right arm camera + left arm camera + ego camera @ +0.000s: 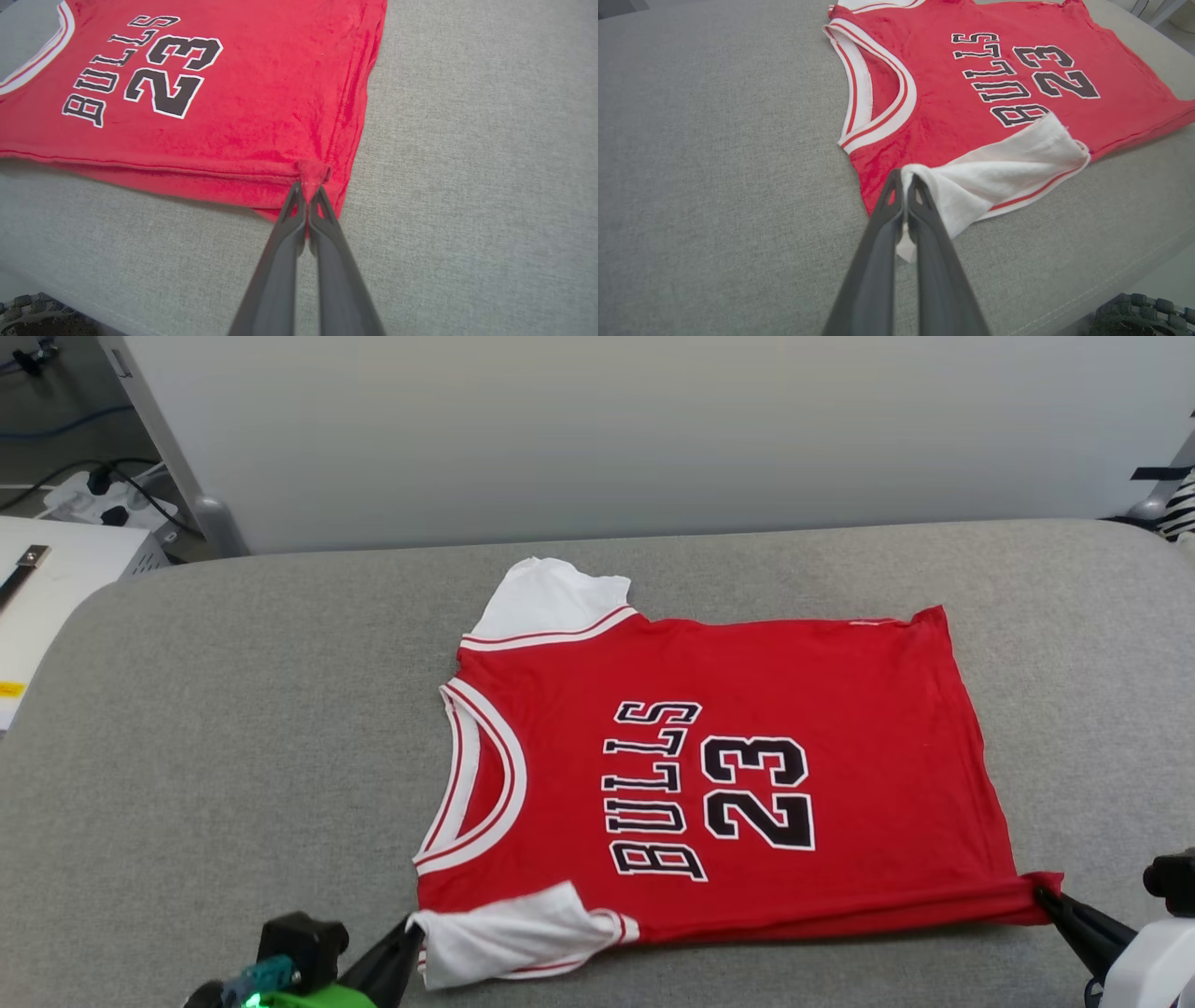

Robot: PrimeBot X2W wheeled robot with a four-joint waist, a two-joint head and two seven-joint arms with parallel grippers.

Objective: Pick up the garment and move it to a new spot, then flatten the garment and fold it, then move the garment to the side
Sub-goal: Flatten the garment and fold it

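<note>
At your head view's lower left, the left gripper [411, 926] has a black boxy housing [303, 941], a teal fitting [266, 976] and a green light [280, 1001]. At lower right, the right gripper [1042, 894] joins a white casing [1153, 961]. Dark tapering fingers [878, 261] show triangular cut-outs near their tips.

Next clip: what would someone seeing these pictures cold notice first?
The red garment with black "BULLS 23" lettering lies spread flat across the grey padded surface, its collar toward the robot's left. The left gripper is shut on the near white sleeve. The right gripper pinches the near hem corner, so the near edge looks taut between them.
</note>
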